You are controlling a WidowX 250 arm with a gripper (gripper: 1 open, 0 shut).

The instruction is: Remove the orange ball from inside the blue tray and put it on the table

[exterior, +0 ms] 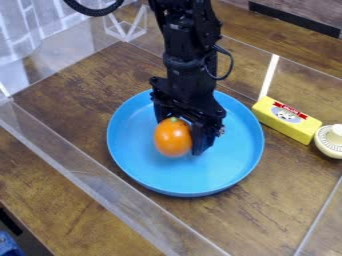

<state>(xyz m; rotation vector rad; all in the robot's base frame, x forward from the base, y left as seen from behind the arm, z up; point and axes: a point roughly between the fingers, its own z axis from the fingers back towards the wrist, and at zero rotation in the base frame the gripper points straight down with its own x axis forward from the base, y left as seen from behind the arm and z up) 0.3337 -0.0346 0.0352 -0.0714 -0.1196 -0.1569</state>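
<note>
Pointing straight down into the blue tray, the black arm stood over the middle of the dish, with its fingers closed on the orange ball. The ball sat inside the tray, a little toward the far side of its centre, and its near, camera-facing half was fully visible while the dark fingers flanked its upper and right edges. Whether the ball rested on the tray floor or was lifted just clear of it could not be determined from this single view. The tray lay on the brown wood-grain surface, its raised rim intact all round and its near half bare. Clear acrylic walls bordered the surface on the near and left sides. Right of the tray, and apart from it, a small yellow box with a red-and-white label lay flat, with the thin pale upright edge of a clear acrylic wall just behind it. Beside the box, at the right edge, a small round cream-coloured object was partly cut off.
</note>
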